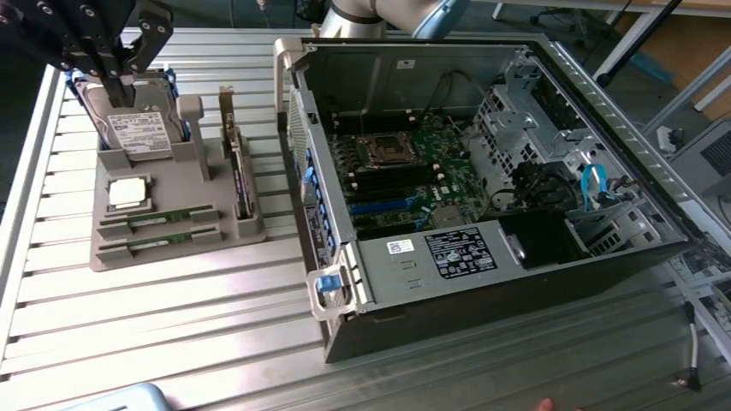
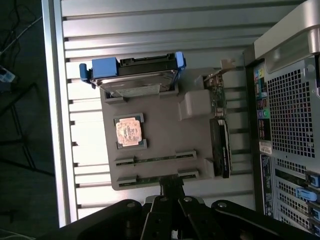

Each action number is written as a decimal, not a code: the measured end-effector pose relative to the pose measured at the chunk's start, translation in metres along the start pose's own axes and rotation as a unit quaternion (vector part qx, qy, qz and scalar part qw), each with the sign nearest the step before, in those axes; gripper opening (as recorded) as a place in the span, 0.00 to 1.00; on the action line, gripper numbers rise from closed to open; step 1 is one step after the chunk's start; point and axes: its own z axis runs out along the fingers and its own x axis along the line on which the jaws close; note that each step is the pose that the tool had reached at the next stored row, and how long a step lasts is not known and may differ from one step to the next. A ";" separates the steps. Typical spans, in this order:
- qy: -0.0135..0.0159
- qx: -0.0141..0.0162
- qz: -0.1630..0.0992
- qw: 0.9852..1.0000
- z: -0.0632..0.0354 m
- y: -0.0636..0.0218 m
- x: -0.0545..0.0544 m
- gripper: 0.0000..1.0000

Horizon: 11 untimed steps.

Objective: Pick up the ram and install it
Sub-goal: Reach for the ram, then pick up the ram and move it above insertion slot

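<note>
My fingers (image 2: 172,185), shut and empty, hover above the long, thin green ram stick (image 2: 150,178) beneath them; a clean grasp needs squaring across its edges.

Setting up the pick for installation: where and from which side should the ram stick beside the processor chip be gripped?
Best bet: take the ram stick mid-length on its upper long edge, straight down from above, pinching its flat faces. It stands on edge in the grey holder, whose brackets cover both ends.
</note>
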 end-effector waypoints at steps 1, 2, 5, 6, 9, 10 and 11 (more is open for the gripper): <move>0.000 0.000 0.000 1.000 0.0000 -0.0010 0.000 0.10; 0.000 0.000 0.000 1.000 -0.0001 -0.0020 0.000 0.10; 0.000 0.000 0.000 1.000 -0.0002 -0.0043 0.000 0.10; 0.000 0.000 0.000 1.000 -0.0002 -0.0044 0.000 0.10; 0.000 0.000 0.000 1.000 -0.0002 -0.0044 0.000 0.10; 0.000 0.000 0.000 1.000 -0.0002 -0.0045 0.000 0.10; 0.000 0.000 0.000 1.000 -0.0002 -0.0045 0.000 0.10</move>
